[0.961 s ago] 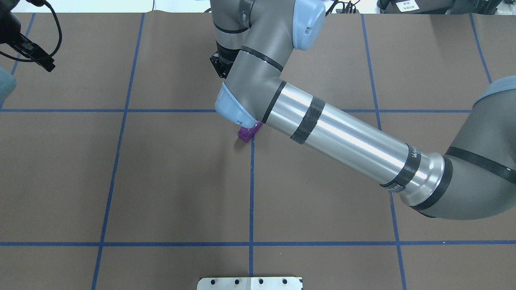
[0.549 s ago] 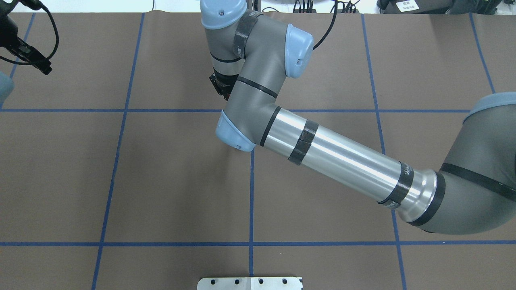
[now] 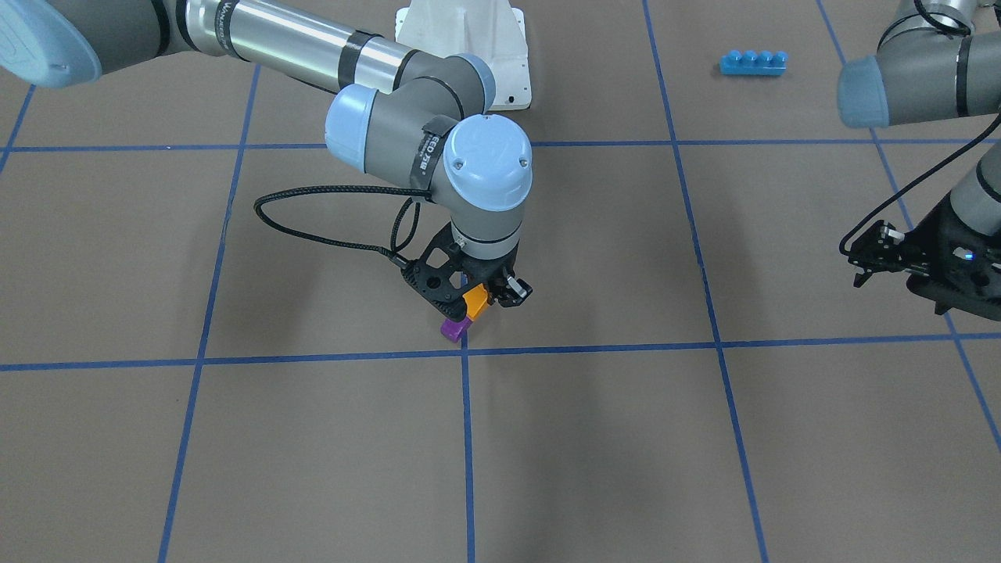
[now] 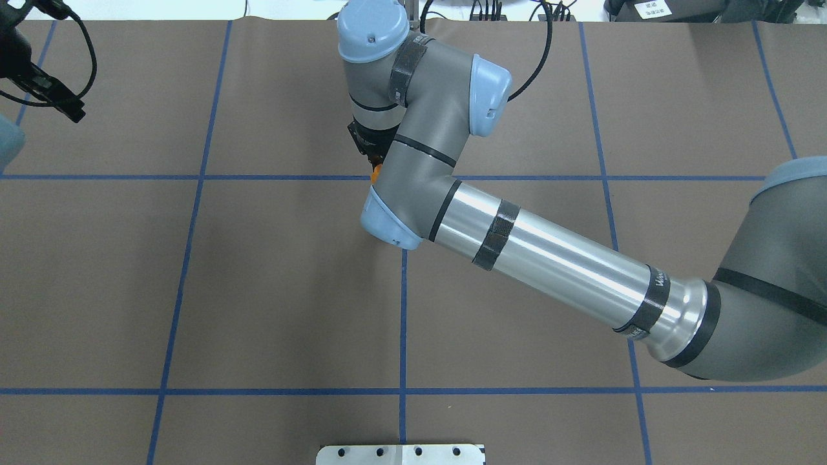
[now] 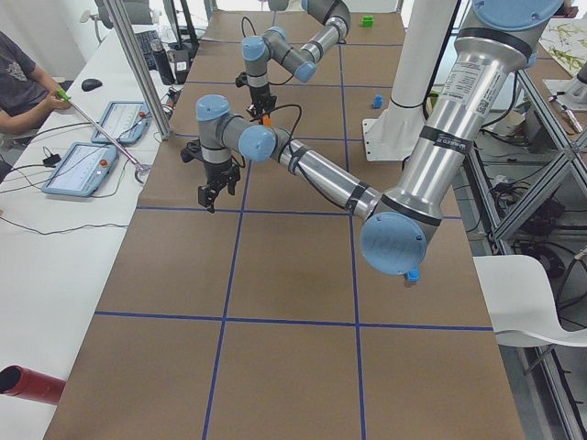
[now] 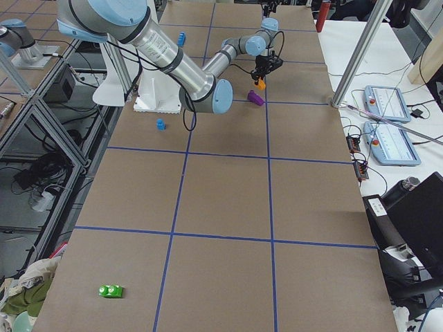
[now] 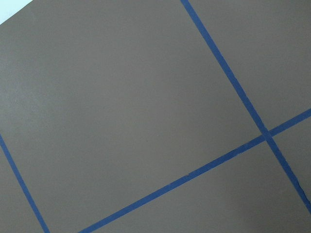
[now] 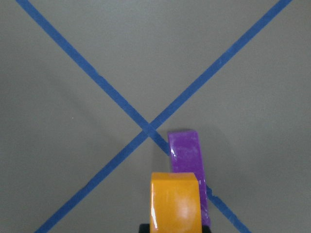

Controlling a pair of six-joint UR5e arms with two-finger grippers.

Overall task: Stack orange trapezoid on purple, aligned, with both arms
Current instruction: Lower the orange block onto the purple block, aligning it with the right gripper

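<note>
My right arm stretched in across the surface, the wrist bent so that my right tool pointed straight down. That tool was clamped on the orange block and held it clear of the surface. The purple block lay on the surface just beside a crossing of blue tape lines. In the front-facing view it was at about 7 o'clock from the orange one, near it but not touching. My left arm hung well apart at that view's 3 o'clock edge, with my left tool well above the surface. That tool was open.
</note>
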